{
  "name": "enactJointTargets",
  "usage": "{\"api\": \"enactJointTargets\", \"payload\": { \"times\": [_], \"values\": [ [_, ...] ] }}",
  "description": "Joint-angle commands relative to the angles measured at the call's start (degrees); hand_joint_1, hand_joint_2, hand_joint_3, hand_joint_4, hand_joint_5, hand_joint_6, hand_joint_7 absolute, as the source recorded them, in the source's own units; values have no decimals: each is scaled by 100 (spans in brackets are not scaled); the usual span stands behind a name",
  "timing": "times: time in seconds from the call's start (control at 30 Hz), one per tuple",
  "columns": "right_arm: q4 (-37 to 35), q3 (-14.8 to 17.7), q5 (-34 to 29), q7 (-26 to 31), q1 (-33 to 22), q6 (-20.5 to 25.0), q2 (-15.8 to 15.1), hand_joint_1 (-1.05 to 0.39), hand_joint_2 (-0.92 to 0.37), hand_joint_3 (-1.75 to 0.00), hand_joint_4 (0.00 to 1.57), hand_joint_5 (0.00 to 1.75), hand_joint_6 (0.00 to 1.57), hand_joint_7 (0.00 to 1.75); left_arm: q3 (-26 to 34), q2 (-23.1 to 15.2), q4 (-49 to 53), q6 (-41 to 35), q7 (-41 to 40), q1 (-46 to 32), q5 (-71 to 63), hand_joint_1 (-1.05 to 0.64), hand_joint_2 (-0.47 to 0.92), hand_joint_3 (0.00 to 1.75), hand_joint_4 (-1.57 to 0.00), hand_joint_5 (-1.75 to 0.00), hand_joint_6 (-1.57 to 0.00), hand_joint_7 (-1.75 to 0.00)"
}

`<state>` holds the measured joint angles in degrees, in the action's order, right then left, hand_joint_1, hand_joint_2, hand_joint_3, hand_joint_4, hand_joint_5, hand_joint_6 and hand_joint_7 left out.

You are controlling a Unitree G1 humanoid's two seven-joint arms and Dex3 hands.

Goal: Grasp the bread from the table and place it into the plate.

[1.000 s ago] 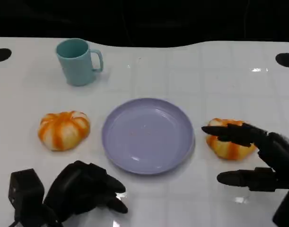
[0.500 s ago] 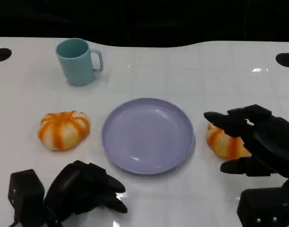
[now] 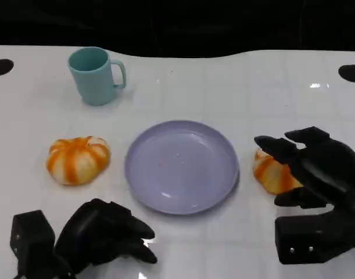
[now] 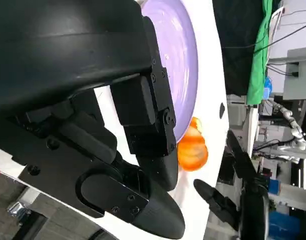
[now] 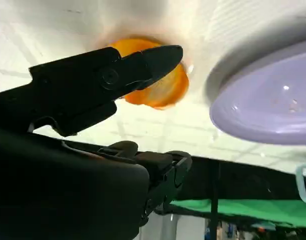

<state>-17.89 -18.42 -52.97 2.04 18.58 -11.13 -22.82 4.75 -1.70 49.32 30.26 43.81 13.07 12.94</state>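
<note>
Head view: two orange-striped breads, left bread (image 3: 78,160) toward the tabletop's left edge, right bread (image 3: 272,172) under the spread, empty right hand (image 3: 309,168), one lavender plate (image 3: 182,165) mid-tabletop, one teal mug (image 3: 96,75) near the far edge, left hand (image 3: 107,232) curled empty at the near edge; left wrist view: one bread (image 4: 193,150) beside the plate (image 4: 185,60); right wrist view: fingers (image 5: 107,80) apart over one bread (image 5: 160,87).

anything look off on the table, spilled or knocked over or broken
Nothing stands out. The teal mug stands upright, the purple plate lies flat and bare, and both orange-striped breads look whole, one at each side of the plate.
</note>
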Motion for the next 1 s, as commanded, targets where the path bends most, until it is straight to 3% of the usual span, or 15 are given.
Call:
{"api": "enactJointTargets", "payload": {
  "times": [0.03, 0.4, 0.6, 0.7, 0.8, 0.83, 0.9, 1.0],
  "values": [
    [-438, -205, -31, 126, 296, 183, -26, -70, -88, 0, 8, 34, 21, 1, 8, -80, -82, -46, -39, -82, 0, -105, 79, 0, -157, -22, -156, 0],
    [-1754, -692, 10, 432, 964, 495, 238, -65, -86, 0, 14, 24, 24, 0, 3, -62, -263, -198, -66, -185, 22, -105, 77, 0, -157, -22, -157, -1],
    [-2663, -852, 161, 865, 1333, 300, 417, -62, -86, 0, 22, 20, 28, 2, -18, -68, -358, -227, -102, -234, -6, -105, 78, 0, -157, -22, -156, 0],
    [-3040, -900, 243, 1057, 1488, 214, 493, -57, -89, -1, 30, 19, 35, 3, -16, -60, -407, -306, -109, -249, 19, -105, 77, 0, -157, -22, -157, -1],
    [-3441, -912, 341, 1424, 1621, 71, 577, -38, -89, 0, 52, 20, 51, 5, -15, -59, -426, -302, -94, -260, 22, -105, 77, 0, -157, -21, -157, 0],
    [-3595, -913, 364, 1619, 1661, 6, 604, -29, -89, 0, 68, 29, 63, 7, -15, -59, -433, -300, -87, -265, 25, -105, 77, 0, -157, -21, -156, 0],
    [-3885, -912, 416, 2010, 1730, -123, 652, -18, -91, -2, 74, 92, 88, 8, -15, -56, -451, -303, -88, -278, 26, -105, 77, 0, -157, -21, -156, 0],
    [-4166, -963, 468, 2310, 1823, -247, 686, -15, -92, -4, 79, 112, 102, 9, -13, -54, -457, -305, -90, -281, 26, -105, 77, 0, -157, -21, -156, 0]
  ]
}}
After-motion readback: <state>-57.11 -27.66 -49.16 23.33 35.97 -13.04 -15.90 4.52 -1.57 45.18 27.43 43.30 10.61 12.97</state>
